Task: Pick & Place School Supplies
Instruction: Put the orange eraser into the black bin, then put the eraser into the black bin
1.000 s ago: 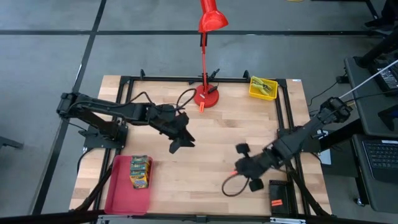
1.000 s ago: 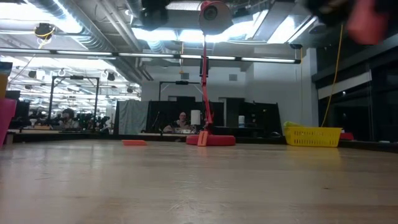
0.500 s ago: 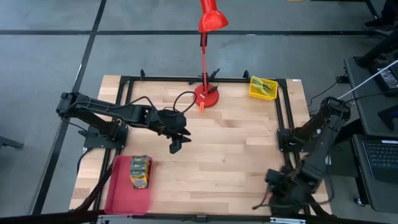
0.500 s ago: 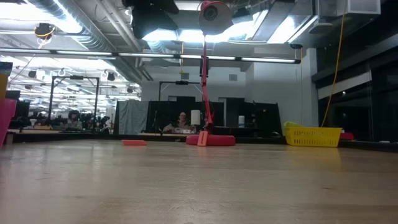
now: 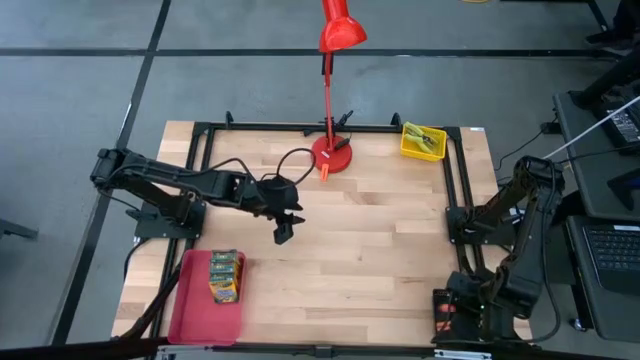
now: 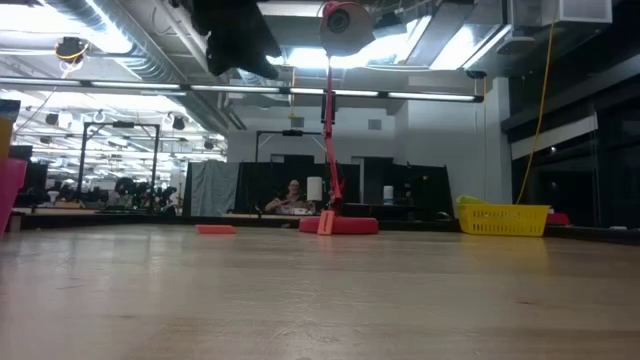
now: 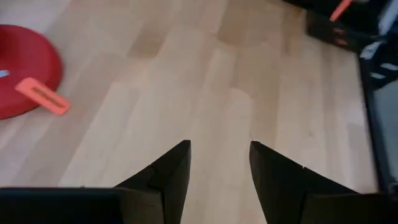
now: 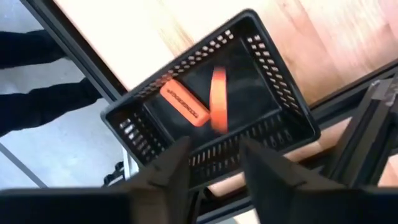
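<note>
High view: left gripper (image 5: pixel 283 233) mid-table, empty, jaws spread; crayon boxes (image 5: pixel 225 275) on tray (image 5: pixel 190 305). Right wrist view: right gripper (image 8: pixel 211 163) parted above black basket (image 8: pixel 211 102) at table's near right corner, orange pieces (image 8: pixel 186 102) inside, one blurred mid-drop. Probably placing; next fetch lamp-side piece (image 7: pixel 42 96).

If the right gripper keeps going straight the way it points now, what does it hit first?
Probably the black basket right under the right gripper: an orange piece lies inside, a second looks mid-fall. Depth is unclear.
</note>
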You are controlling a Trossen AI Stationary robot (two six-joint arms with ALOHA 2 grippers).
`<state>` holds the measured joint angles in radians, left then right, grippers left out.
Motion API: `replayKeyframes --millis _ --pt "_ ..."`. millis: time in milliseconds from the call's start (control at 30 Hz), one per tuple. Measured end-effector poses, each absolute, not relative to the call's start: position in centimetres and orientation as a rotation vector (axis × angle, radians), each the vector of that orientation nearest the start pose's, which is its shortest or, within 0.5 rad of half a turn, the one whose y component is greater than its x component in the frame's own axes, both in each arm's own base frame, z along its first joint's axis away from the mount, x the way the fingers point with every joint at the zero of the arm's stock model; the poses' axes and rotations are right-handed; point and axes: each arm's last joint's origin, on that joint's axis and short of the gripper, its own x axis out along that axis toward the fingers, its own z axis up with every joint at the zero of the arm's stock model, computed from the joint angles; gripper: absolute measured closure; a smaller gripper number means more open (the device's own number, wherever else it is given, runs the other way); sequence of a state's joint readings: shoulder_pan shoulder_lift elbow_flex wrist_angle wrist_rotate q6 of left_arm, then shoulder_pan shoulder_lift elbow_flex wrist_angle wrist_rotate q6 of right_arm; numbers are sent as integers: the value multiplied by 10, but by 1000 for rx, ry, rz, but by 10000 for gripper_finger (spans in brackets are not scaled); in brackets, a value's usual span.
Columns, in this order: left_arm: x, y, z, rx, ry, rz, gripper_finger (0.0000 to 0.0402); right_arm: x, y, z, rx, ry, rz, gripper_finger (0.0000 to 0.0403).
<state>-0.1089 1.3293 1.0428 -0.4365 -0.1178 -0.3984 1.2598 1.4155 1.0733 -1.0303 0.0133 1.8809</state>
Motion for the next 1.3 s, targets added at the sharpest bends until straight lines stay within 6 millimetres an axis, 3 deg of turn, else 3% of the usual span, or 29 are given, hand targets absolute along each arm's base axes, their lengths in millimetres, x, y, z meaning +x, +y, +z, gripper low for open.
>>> replayKeyframes --millis 167,300,400,567,800,900,1100,1300 --pt "276 -21 281 -300 706 349 213 76 236 243 643 1502 -353 191" --pt "265 -5 273 -393 727 658 199 76 235 242 641 1476 -370 179" --pt "260 9 270 -431 762 740 198 80 235 240 647 1392 -394 188" --pt "259 37 260 -375 914 682 198 95 233 237 635 1235 -427 209" --pt "276 62 217 -78 1237 288 193 118 222 239 637 967 -476 220" --pt "280 71 200 11 1325 241 190 127 218 240 665 919 -499 214" --pt "284 101 172 -133 1373 292 194 142 213 242 698 797 -525 201" --pt "280 124 156 -231 1407 324 215 148 214 244 738 749 -515 200"
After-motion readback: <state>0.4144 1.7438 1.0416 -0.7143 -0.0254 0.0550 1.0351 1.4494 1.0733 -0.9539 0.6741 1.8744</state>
